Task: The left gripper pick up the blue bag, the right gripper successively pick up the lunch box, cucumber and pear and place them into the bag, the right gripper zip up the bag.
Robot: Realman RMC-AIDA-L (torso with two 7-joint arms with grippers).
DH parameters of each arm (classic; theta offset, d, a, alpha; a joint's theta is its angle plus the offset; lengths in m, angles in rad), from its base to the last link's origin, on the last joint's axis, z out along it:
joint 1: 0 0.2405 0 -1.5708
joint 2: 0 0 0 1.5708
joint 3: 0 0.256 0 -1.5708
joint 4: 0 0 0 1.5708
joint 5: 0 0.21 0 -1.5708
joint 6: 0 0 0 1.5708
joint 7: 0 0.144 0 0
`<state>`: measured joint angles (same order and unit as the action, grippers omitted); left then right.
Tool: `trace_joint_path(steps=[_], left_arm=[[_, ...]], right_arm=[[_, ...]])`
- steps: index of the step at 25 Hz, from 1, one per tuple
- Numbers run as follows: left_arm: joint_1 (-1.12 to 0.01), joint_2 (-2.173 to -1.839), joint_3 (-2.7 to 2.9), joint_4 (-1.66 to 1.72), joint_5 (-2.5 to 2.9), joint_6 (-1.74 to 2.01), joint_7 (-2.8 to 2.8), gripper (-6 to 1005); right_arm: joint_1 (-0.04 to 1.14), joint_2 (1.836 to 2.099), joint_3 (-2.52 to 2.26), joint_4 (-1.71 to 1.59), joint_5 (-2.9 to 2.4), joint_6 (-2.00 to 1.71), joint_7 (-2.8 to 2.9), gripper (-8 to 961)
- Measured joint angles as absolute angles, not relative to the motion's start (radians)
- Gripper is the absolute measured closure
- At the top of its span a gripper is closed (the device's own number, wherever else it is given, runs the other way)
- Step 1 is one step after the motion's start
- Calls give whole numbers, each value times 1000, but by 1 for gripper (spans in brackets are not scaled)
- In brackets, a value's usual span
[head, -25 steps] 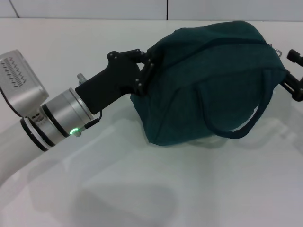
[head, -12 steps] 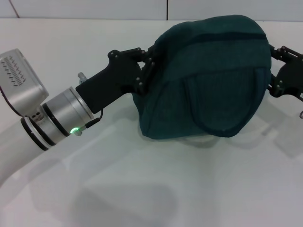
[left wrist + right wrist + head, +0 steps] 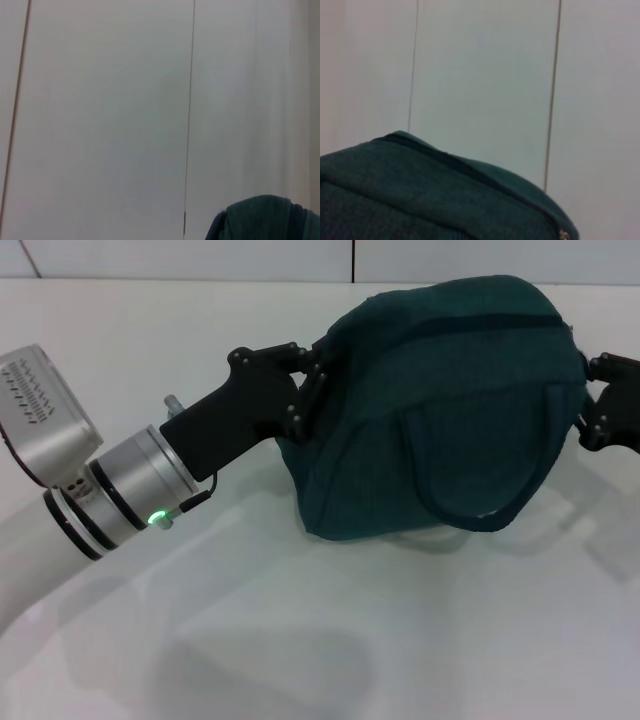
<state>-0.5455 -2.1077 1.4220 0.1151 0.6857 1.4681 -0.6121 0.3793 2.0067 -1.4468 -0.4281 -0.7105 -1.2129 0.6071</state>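
the left gripper (image 3: 312, 380) is clamped on the end of the blue bag (image 3: 440, 410), fingers pinching the fabric at the bag's near top corner, w/ the bag's bulk running away from it toward the right gripper (image 3: 592, 410). bag sits on the white table (image 3: 300, 640), bulging, handle loop (image 3: 470, 465) hanging down the front face. no lunch box, cucumber or pear in sight, so prob. all inside already.

right gripper is at the bag's far end, just beside or touching the fabric; can't tell if its fingers are apart or closed, or if they hold anything. in the right wrist view the zip line (image 3: 470, 170) runs along the top of the bag to a small metal pull (image 3: 563, 235) at the end nearest that gripper. zip looks closed across the top in the head view, though the last bit by the pull is hard to judge.

so step in hand looks like the zip-up, at or near its end. to do it well: left should keep the fabric taut, pulling away from the right gripper so the track stays straight. right should pull along the zip line, not upward, else the bag just lifts or twists.
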Motion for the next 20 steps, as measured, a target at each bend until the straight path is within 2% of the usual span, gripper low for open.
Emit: trace_joint_path(steps=[2, 13, 20], left_arm=[[-544, -2108, 1422, 115, 686, 1468, -612, 918], [-540, -2108, 1422, 115, 684, 1468, -626, 909], [-540, -2106, 1420, 121, 679, 1471, -646, 904]], right_arm=[[373, 2010, -1435, -428, -710, -1216, 598, 801], [358, 2011, -1364, -382, -686, -1220, 611, 931], [363, 2011, -1368, -351, -673, -1219, 611, 938]])
